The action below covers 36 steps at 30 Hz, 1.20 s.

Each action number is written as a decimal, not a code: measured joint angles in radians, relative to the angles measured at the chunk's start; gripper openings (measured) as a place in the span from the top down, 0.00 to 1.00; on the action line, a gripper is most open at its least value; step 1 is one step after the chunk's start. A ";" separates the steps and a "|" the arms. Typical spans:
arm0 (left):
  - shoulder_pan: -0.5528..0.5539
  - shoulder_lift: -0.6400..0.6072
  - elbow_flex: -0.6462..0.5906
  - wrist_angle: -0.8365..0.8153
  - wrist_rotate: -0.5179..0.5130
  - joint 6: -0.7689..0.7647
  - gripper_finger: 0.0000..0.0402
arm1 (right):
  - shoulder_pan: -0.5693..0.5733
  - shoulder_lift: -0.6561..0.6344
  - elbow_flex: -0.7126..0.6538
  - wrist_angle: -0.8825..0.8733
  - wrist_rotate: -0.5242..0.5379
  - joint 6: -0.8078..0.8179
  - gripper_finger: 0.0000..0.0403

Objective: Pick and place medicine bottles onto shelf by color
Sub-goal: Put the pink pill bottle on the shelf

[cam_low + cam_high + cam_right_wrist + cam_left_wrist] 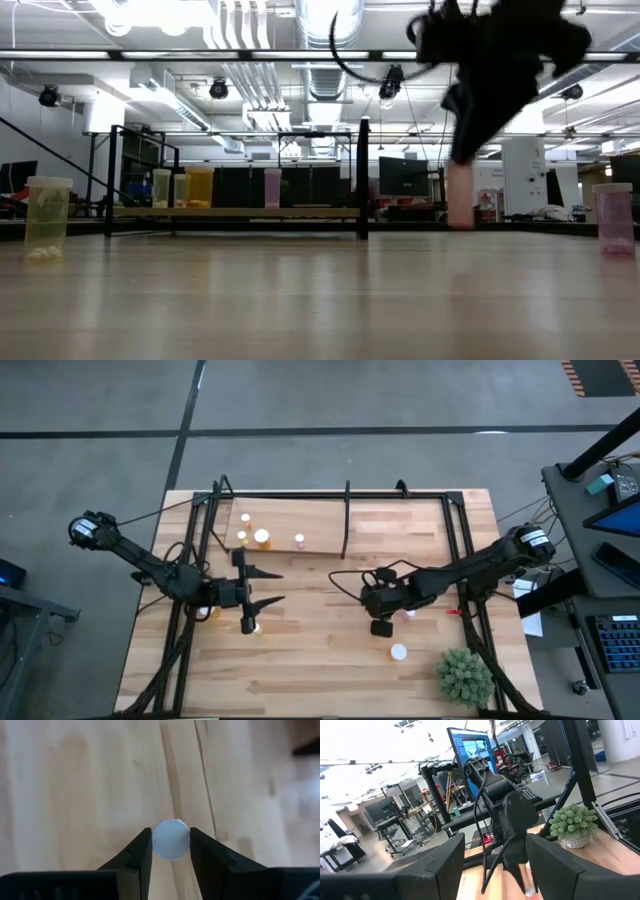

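On the shelf (285,545) stand few bottles; several wait on the surface (320,670) (right gripper (171,846) jaws closed around one (170,838), left gripper (262,588) jaws spread empty).

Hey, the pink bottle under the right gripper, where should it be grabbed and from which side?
Grip the pink bottle across its round white cap, coming straight down. It stands upright, and the right gripper already has one finger on each side of the cap.

The high view looks straight down on the worktop (330,660); the low view looks level across it. Both show the shelf (290,545).
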 joint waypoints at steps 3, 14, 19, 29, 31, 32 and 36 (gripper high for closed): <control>0.000 -0.030 -0.001 0.024 -0.027 0.052 0.51 | -0.017 0.008 0.115 -0.048 -0.001 -0.072 0.74; 0.001 -0.148 -0.082 0.085 -0.033 0.068 0.51 | -0.187 0.205 0.587 -0.155 -0.125 -0.434 0.74; 0.001 -0.189 -0.114 0.072 -0.032 0.068 0.51 | -0.276 0.327 0.757 -0.216 -0.139 -0.596 0.74; 0.001 -0.249 -0.132 0.075 -0.033 0.068 0.51 | -0.509 0.514 0.924 -0.288 -0.264 -0.706 0.74; 0.001 -0.254 -0.132 0.077 -0.033 0.075 0.51 | -0.547 0.545 0.940 -0.298 -0.276 -0.715 0.74; 0.001 -0.257 -0.132 0.076 -0.033 0.084 0.51 | -0.562 0.560 0.946 -0.304 -0.295 -0.720 0.74; 0.001 -0.267 -0.132 0.076 -0.033 0.097 0.51 | -0.596 0.595 0.955 -0.319 -0.346 -0.724 0.74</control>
